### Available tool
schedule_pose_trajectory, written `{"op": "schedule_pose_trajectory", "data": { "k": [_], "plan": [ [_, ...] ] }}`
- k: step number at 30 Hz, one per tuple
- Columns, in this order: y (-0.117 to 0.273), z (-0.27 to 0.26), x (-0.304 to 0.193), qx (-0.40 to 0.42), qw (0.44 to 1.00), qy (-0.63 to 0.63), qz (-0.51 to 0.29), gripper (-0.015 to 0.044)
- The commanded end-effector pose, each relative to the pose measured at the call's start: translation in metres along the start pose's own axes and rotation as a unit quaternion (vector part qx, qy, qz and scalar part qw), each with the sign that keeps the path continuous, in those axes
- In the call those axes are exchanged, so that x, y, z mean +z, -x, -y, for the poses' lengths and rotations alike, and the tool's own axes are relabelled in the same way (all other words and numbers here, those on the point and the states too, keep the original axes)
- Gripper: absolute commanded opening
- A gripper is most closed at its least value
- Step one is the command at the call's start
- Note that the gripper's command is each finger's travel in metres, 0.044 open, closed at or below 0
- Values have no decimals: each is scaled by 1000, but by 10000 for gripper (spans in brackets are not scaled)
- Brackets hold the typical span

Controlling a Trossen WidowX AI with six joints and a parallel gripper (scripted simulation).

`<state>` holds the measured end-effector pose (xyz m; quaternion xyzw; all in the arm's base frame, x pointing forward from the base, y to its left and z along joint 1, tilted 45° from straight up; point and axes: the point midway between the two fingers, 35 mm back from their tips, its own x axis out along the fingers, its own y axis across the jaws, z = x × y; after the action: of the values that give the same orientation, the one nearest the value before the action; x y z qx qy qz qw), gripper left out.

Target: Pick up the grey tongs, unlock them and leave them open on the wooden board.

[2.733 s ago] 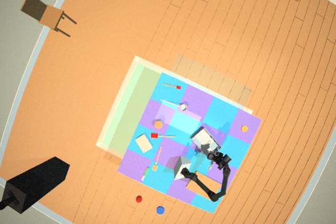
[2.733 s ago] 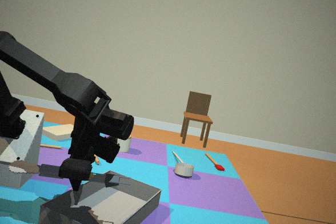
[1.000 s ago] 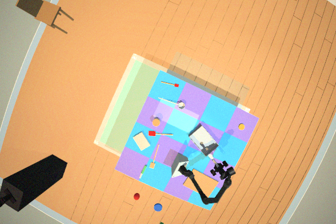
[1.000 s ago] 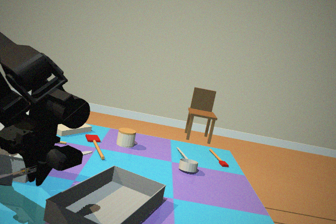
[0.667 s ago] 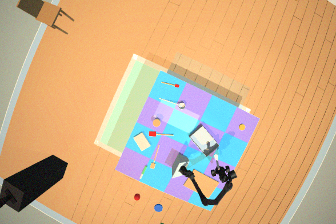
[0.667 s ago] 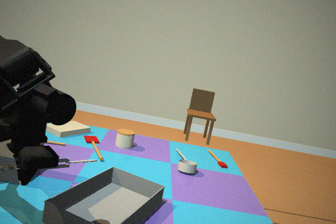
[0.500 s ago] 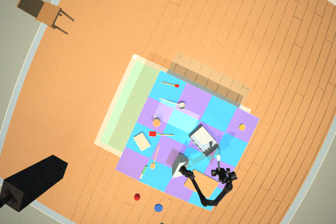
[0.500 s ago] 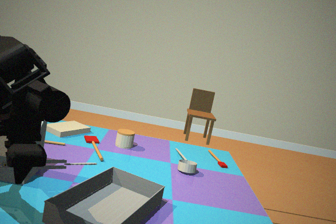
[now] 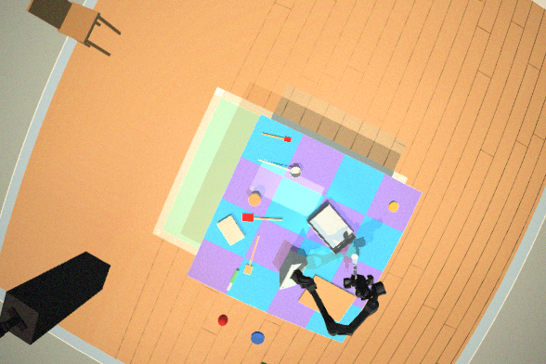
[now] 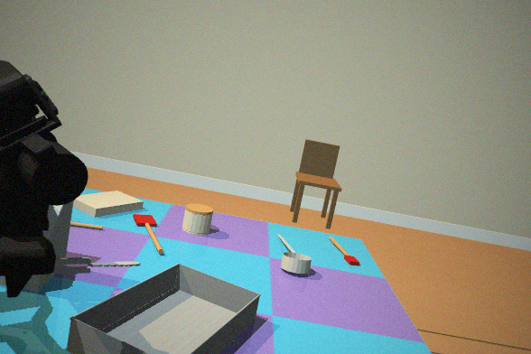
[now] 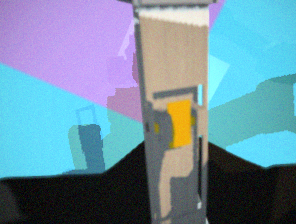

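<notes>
The grey tongs (image 9: 355, 266) (image 11: 174, 55) are off the tin. In the wrist view they run up the middle, with a tan face and a yellow part near the fingers. My gripper (image 9: 357, 279) (image 11: 171, 143) is shut on them, above the mat between the tin and the board. The arm's black parts fill the left edge of the exterior view, where the tongs are seen sticking out to the right of them. Whether the tips point down, and whether the lock is free, I cannot tell. The roasting tin (image 9: 344, 246) (image 10: 135, 302) holds no tongs. The wooden board (image 9: 325, 298) lies flat beside the arm.
A grey wedge-shaped box (image 9: 289, 275) stands beside the board. A cream block (image 9: 230, 229) (image 10: 110, 200), a round tub (image 9: 254, 199) (image 10: 197, 221), a small pan (image 9: 295, 171) (image 10: 295, 264) and a red-headed tool (image 9: 248, 217) (image 10: 144, 220) lie farther off. A yellow disc (image 9: 394, 206) lies beyond the tin.
</notes>
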<state>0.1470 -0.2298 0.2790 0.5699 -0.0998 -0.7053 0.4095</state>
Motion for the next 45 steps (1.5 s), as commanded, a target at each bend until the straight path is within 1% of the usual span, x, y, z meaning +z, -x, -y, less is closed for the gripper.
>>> {"op": "schedule_pose_trajectory", "data": {
  "k": [1,22,45],
  "plan": [
    [-4,-1,11,-11,1000,20,-4,-150],
    [-26,2,74,-55,990,126,-27,-150],
    [-34,17,148,-54,970,232,-52,-150]
  ]
}}
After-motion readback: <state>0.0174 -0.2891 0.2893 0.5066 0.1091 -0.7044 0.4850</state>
